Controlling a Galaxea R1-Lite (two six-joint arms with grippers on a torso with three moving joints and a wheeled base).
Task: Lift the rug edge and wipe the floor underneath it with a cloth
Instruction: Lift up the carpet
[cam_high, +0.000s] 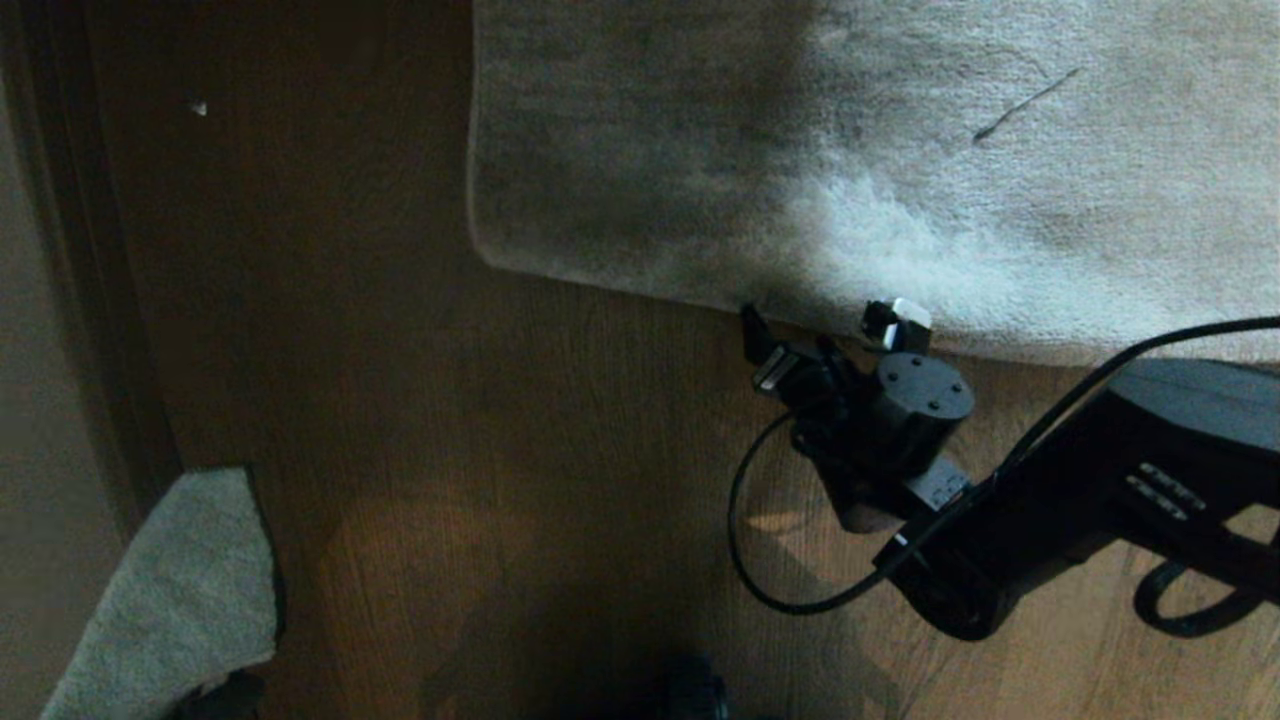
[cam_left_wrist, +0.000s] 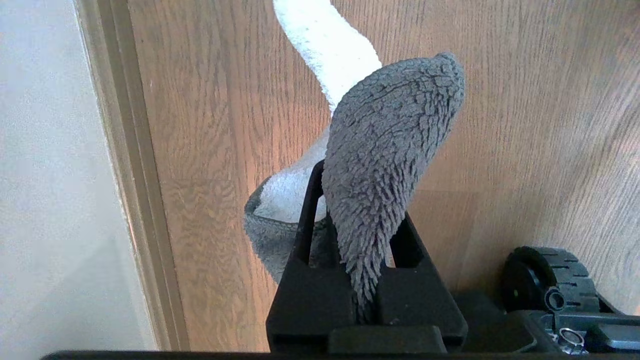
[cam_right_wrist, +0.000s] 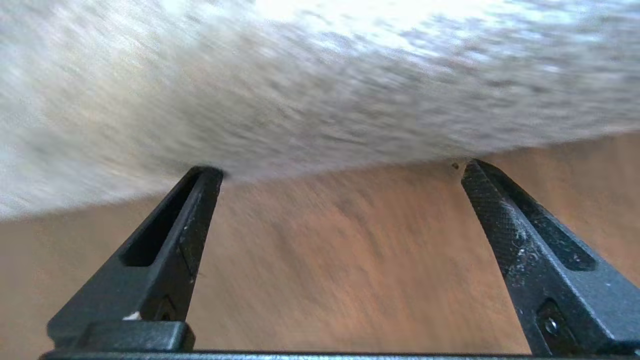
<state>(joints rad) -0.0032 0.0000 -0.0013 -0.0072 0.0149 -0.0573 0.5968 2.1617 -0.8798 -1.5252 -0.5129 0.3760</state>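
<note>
From the head view, the right gripper (cam_high: 835, 335) sits low on the floor (cam_high: 560, 450), with its two fingers spread wide and nothing in them. The rug edge (cam_high: 640, 285) lies just past the fingertips, away from the robot. This edge runs like a long line across the view, from the rounded corner on the left down toward the right. The right arm is much nearer to it than the left one. The cloth (cam_high: 180, 600) shows at the lower left, well apart from the rug.

In the left wrist view, the left gripper (cam_left_wrist: 367, 295) is squeezed tight on the cloth (cam_left_wrist: 390, 150) — the fuzzy grey piece sticks out above the wood floor (cam_left_wrist: 525, 125).

In the right wrist view, both fingertips (cam_right_wrist: 207, 180) seem to touch the rug edge (cam_right_wrist: 320, 165). It runs straight across from one finger to the other — so I think the gripper must slide under before it closes.
</note>
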